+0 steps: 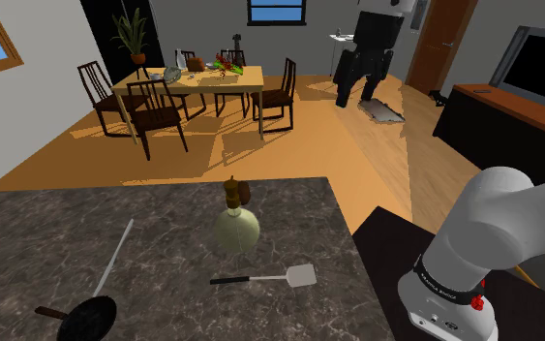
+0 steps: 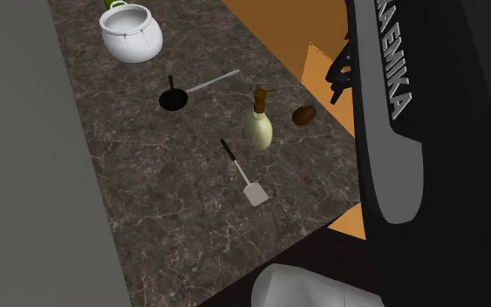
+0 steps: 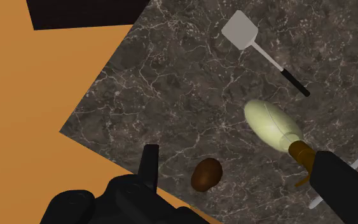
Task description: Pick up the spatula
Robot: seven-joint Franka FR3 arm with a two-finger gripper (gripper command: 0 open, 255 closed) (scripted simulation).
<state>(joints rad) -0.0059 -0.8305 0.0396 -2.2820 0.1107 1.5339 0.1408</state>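
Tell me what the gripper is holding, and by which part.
Nothing is held. The black gripper hangs open, and the grey, black-handled spatula lies untouched on the dark marbled counter.

1. The arm [image 1: 502, 208] is wearing smooth, rounded white shells.
2. A black band [image 1: 446, 283] is circling it, carrying white "FRANKA EMIKA" lettering.
3. A small red part [image 1: 477, 303] is showing just below the band.
4. The gripper [image 3: 236, 153] is showing all black, with blocky fingers [image 3: 150, 167].
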